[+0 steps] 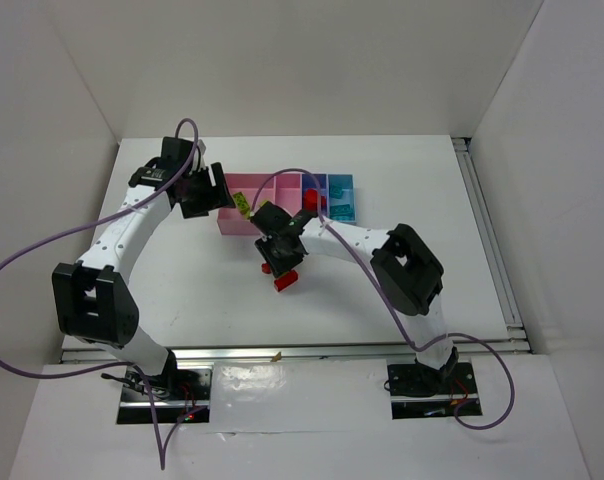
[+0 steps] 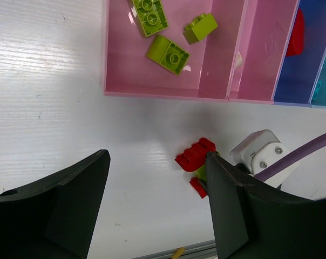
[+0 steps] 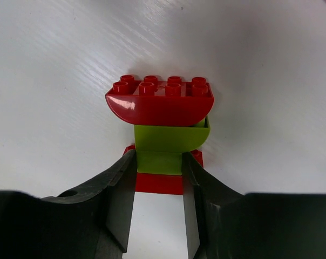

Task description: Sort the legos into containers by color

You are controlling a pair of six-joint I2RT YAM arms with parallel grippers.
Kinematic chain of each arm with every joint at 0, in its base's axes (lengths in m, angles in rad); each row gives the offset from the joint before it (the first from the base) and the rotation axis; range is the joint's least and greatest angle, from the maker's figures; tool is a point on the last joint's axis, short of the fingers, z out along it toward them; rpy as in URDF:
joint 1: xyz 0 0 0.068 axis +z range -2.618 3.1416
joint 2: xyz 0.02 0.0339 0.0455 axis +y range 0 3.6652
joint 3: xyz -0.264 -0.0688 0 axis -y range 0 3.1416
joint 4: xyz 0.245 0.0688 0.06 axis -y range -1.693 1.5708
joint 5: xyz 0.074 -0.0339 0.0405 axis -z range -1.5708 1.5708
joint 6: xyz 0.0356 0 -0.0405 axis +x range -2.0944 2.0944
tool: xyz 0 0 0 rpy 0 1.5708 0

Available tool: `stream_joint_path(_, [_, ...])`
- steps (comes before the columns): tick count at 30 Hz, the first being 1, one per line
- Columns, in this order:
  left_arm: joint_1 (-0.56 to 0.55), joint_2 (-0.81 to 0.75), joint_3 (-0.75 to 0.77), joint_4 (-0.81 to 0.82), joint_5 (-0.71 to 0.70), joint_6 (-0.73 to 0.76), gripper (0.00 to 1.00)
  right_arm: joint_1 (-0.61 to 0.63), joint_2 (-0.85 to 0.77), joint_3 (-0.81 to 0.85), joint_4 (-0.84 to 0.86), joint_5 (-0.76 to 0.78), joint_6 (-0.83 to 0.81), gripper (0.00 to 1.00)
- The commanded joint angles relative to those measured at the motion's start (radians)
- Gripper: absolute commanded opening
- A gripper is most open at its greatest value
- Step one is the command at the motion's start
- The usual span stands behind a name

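My right gripper (image 3: 158, 162) is shut on a yellow-green lego (image 3: 162, 154) stuck between two red legos (image 3: 158, 102), low over the white table. That stack shows in the top view (image 1: 284, 281) in front of the containers, and in the left wrist view (image 2: 196, 156). My left gripper (image 2: 157, 162) is open and empty, above the table beside the left pink bin (image 2: 152, 91). That bin holds three yellow-green legos (image 2: 168, 54). The dark blue bin (image 2: 308, 75) holds a red lego (image 2: 297, 35). The light blue bin (image 1: 340, 200) holds teal legos (image 1: 342, 212).
The second pink bin (image 2: 255, 65) holds a small whitish piece (image 2: 237, 59). The row of bins (image 1: 282, 185) stands at the back middle of the table. A purple cable (image 1: 282, 175) arcs over the bins. The table's metal front rail (image 1: 282, 352) runs along the near edge.
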Motion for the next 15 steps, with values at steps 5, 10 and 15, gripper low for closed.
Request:
stream_joint_path(5, [-0.012,0.014,0.019,0.009,0.006,0.012,0.82,0.015,-0.02,0.034,0.011,0.027,0.005,0.3])
stream_joint_path(10, [-0.012,0.005,0.028,0.009,0.076,0.048,0.82,0.015,-0.094,0.005,0.045,0.048,-0.042,0.27])
stream_joint_path(15, [0.0,-0.004,0.028,-0.002,0.394,0.16,0.92,0.015,-0.299,-0.158,0.161,0.058,-0.085,0.27])
